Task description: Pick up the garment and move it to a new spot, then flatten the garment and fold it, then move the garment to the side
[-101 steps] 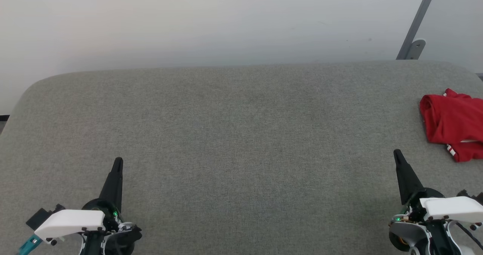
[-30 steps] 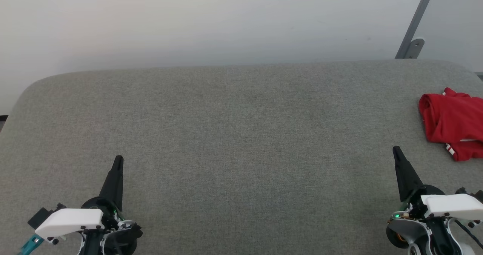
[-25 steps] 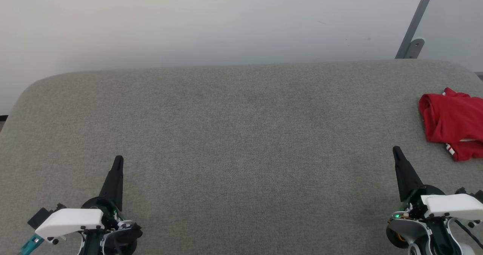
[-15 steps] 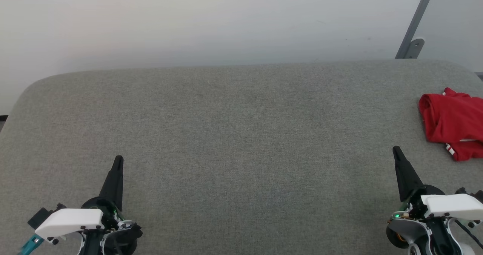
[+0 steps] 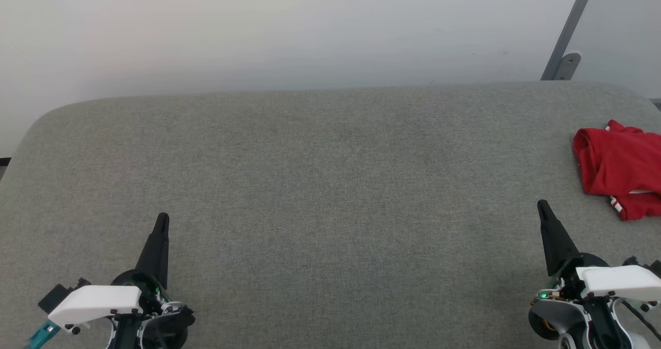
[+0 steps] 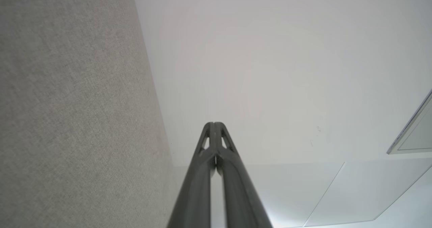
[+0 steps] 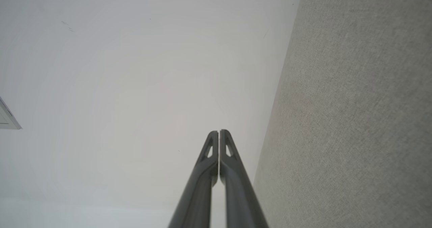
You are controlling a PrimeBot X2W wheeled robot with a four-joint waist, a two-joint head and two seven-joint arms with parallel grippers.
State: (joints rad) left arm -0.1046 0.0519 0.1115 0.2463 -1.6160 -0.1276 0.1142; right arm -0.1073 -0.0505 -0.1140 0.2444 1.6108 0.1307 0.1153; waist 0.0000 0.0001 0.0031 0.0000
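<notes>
- While it rests near the front-left corner of the bench [image 5: 330, 173], the left gripper [image 5: 161, 220] has its jaws pressed together on nothing. The left wrist view shows the fingertips meeting.
- Bench middle: flat grey fabric, lightly mottled.
- The right gripper [image 5: 542, 205] is near the bench's front-right corner. Its jaws are likewise together and hold nothing.
- The garment [image 5: 617, 168] lies at the bench's right end, apart from both arms and partly cut off by the head view's edge.
- Look of it: red, bunched in soft rolls, with a thick rolled edge toward the bench's middle. Striped white-and-red trim and a sliver of white show on its front side.
- Judgement: this fits either a loose heap awaiting pickup or a rough bundle already set aside, and I cannot settle which.
- Either way, doing well here means keeping both arms clear of the cloth. Fabric this slack would probably sag and unroll if snagged.
</notes>
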